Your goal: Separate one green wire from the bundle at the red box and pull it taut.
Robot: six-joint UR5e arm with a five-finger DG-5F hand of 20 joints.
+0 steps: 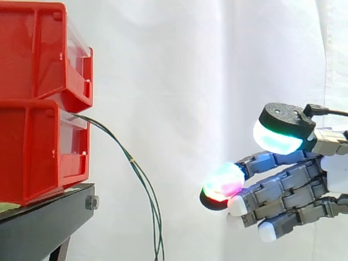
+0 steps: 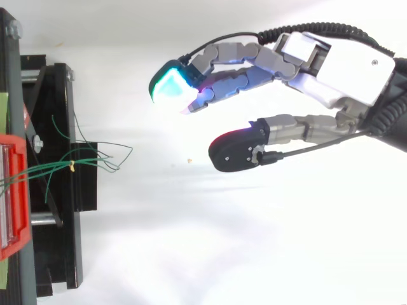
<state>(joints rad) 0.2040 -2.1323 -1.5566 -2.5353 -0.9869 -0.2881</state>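
Note:
Thin green wires (image 1: 142, 176) leave the gap between the two stacked red boxes (image 1: 38, 103) and hang down in a bundle, tied by a small yellow band. From above the wires (image 2: 95, 160) splay out beyond the red box front (image 2: 14, 190). My hand (image 1: 283, 190) floats well to the right of the bundle, apart from it, with fingers stretched toward the wires and thumb raised above them. The hand (image 2: 318, 63) is open and holds nothing. Its fingertips (image 2: 172, 86) glow cyan, green and magenta.
The red boxes rest on a black stand (image 1: 43, 223), whose frame (image 2: 60, 190) lies under the wires. A white curtain hangs behind. Open space separates the hand from the wires.

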